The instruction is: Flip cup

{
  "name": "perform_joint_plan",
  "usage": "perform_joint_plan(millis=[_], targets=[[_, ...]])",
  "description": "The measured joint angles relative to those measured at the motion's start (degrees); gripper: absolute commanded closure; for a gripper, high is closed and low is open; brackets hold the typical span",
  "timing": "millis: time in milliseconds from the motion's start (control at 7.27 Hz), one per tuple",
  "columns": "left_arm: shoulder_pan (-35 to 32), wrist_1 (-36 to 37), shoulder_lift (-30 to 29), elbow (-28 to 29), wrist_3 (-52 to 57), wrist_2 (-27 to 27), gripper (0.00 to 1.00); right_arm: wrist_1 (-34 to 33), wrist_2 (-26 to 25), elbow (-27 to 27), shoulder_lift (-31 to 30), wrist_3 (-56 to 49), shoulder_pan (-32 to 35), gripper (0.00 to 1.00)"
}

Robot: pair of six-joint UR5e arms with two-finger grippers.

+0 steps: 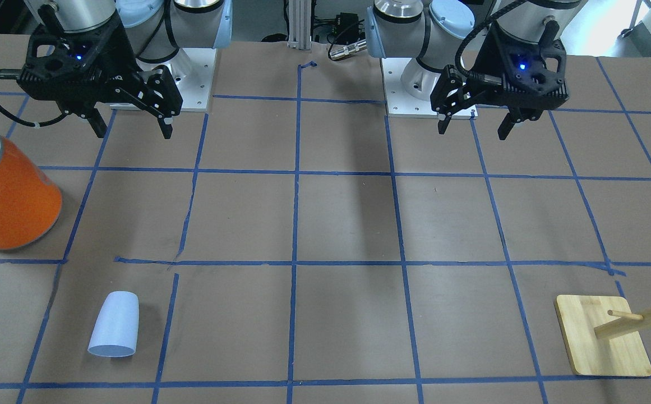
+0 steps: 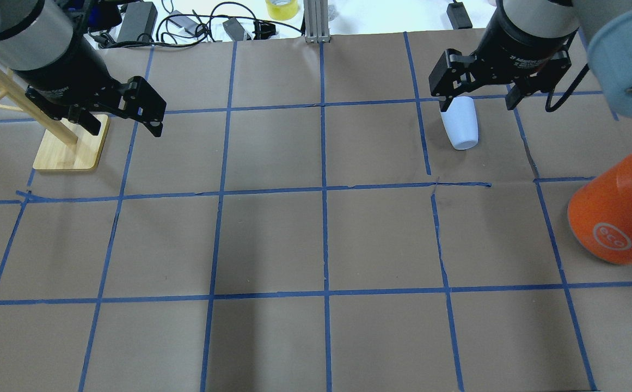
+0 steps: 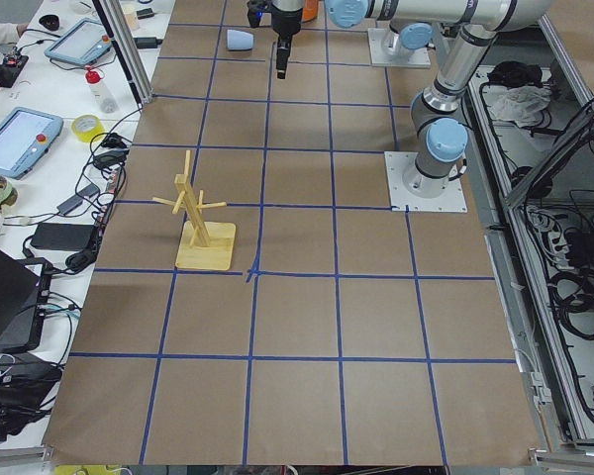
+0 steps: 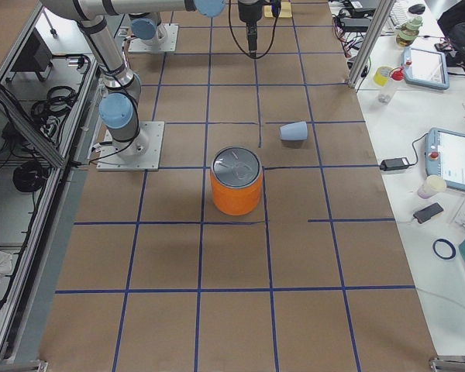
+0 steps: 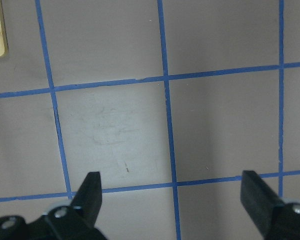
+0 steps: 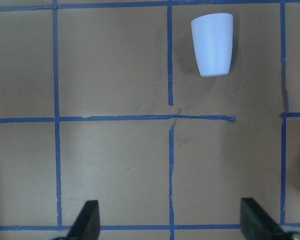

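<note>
The pale lavender-blue cup (image 1: 113,324) lies on its side on the brown paper, with its wider rim pointing away from the robot. It also shows in the overhead view (image 2: 461,129), the right wrist view (image 6: 212,44) and the side views (image 4: 293,130) (image 3: 240,40). My right gripper (image 2: 478,104) (image 1: 132,132) (image 6: 170,220) is open and empty, held above the table on the robot's side of the cup. My left gripper (image 2: 125,130) (image 1: 472,132) (image 5: 172,195) is open and empty, far from the cup.
A large orange can (image 2: 618,218) (image 1: 8,191) with a silver top stands well in from the table's edges on the right-arm side, close to the cup. A wooden peg stand (image 2: 71,149) (image 1: 603,336) stands out to the side of the left arm. Blue tape lines grid the paper.
</note>
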Motion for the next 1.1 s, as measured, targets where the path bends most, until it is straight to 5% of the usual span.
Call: perform_joint_plan(millis=[550, 1101], targets=[[-0.02, -0.01, -0.24, -0.04, -0.09, -0.32, 0.00, -0.52, -0.78, -1.14, 2.27, -0.08, -0.56, 0.00], [-0.04, 0.00, -0.26, 0.00, -0.11, -0.35, 0.00, -2.52, -2.04, -13.45, 18.80, -6.01, -3.87, 0.00]])
